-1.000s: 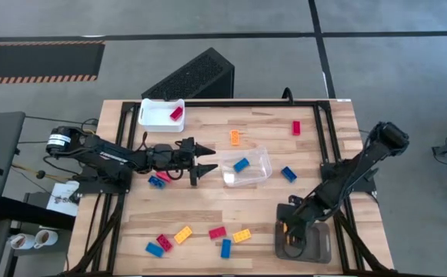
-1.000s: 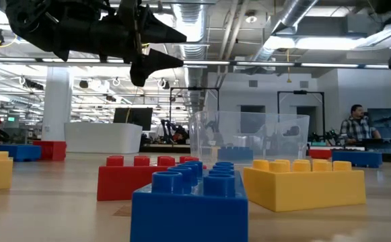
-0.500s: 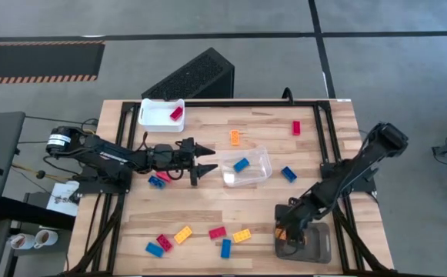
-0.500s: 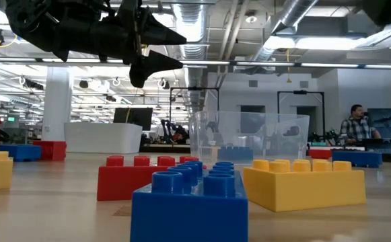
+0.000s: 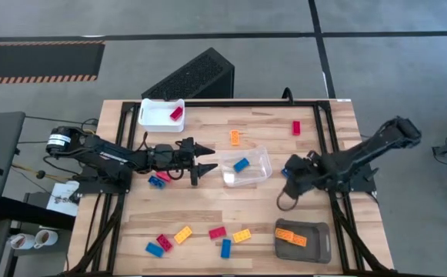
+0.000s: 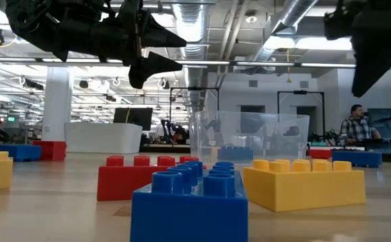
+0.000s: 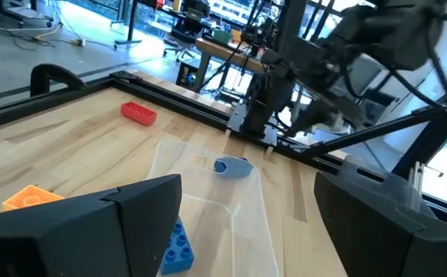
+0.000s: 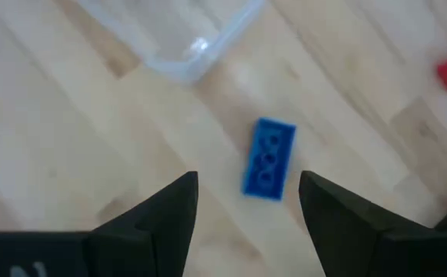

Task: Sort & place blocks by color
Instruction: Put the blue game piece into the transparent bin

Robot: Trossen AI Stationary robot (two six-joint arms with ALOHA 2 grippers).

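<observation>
My right gripper (image 5: 288, 178) hovers open over a blue block (image 8: 269, 158) that lies flat on the table beside the clear container (image 5: 258, 176); its fingers stand on either side, above the block, apart from it. In the high view the gripper partly hides that block. My left gripper (image 5: 205, 165) waits open in the air left of the clear container, which holds one blue block (image 5: 241, 164). Two orange blocks (image 5: 291, 235) lie in the grey tray (image 5: 321, 245). A red block (image 5: 176, 113) lies in the white tray (image 5: 152, 115).
Loose on the table: an orange block (image 5: 235, 137) and a red block (image 5: 296, 127) toward the far edge, several red, blue and yellow blocks (image 5: 218, 231) along the near edge, a blue and a red block (image 5: 160, 181) under my left arm. A cable loop (image 5: 284, 203) hangs below my right wrist.
My right gripper has risen out of the grey tray at the near right corner and swung toward the far edge, ending over the blue block beside the clear container. The two orange blocks in the grey tray are uncovered now.
</observation>
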